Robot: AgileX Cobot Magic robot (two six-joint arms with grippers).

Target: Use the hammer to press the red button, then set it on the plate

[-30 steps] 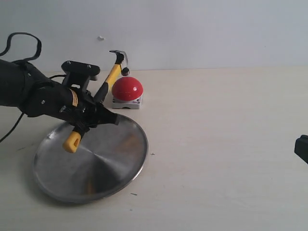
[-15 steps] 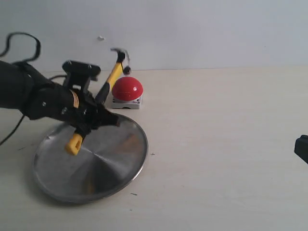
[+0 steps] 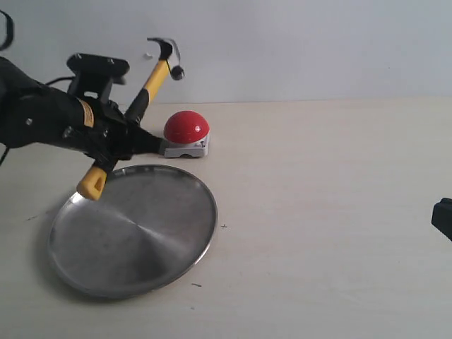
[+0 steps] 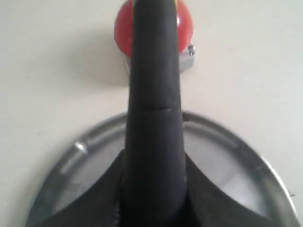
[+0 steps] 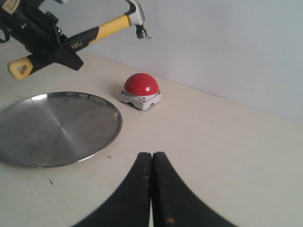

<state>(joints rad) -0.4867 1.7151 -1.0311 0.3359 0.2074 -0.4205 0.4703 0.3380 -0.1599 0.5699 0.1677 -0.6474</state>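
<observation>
My left gripper is shut on the black grip of the hammer and holds it tilted in the air. Its grey head is up, above and left of the red button, apart from it. The yellow looped end hangs over the far left rim of the plate. In the left wrist view the handle covers the middle of the button. My right gripper is shut and empty, high over the table to the right of the plate.
A pale wall runs close behind the button and the raised hammer. My right gripper shows only as a dark tip at the right edge of the exterior view. Bare table stretches right of the plate.
My left arm has lifted with the hammer. The head has risen clear of the button and the yellow end has moved toward the plate's left rim.
</observation>
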